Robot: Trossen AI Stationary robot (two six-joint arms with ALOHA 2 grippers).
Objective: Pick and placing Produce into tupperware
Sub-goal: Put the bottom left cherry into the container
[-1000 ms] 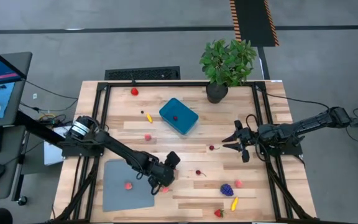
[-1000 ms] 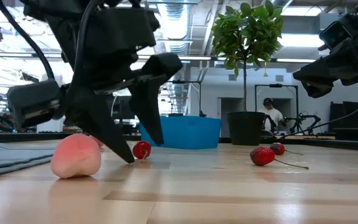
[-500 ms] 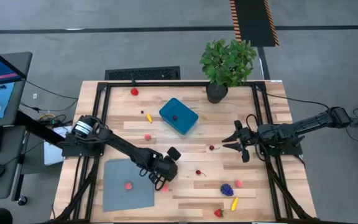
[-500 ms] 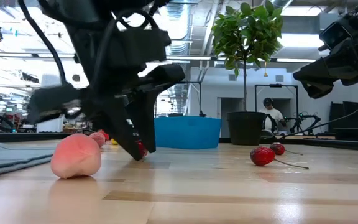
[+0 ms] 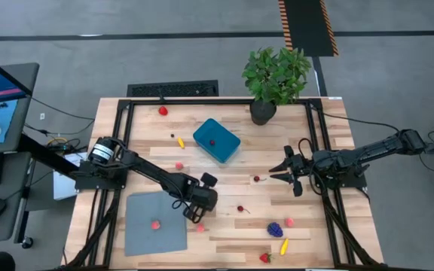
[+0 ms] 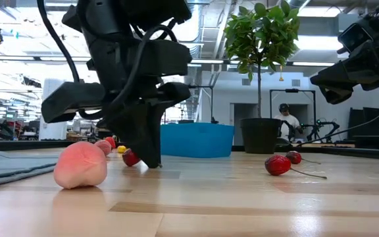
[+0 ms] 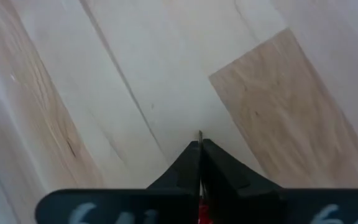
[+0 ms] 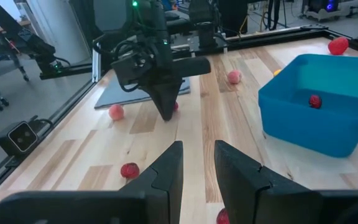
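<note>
- The left hand (image 6: 151, 160) had shut over the last second: a second earlier its fingers stood wide beside a small red fruit (image 6: 130, 157), and now they were pressed together with their tips down on the surface (image 5: 232, 233).
- In the low view the red fruit lay just beside the closed tips, apparently outside them; the left wrist view showed only a sliver of red between the fingers, so I judged the grasp doubtful.
- The left arm reached across the surface from its base, the hand pointing steeply down just off the corner of the grey sheet (image 5: 138, 233), with a pink fruit (image 6: 80, 165) near.
- The right hand (image 5: 286, 172) hovered over the right part of the surface, fingers narrowly apart, holding nothing.
- The tupperware (image 5: 217, 141) sat well apart from the left hand, one red piece (image 8: 315, 101) already inside; most of the produce was still scattered.
</note>
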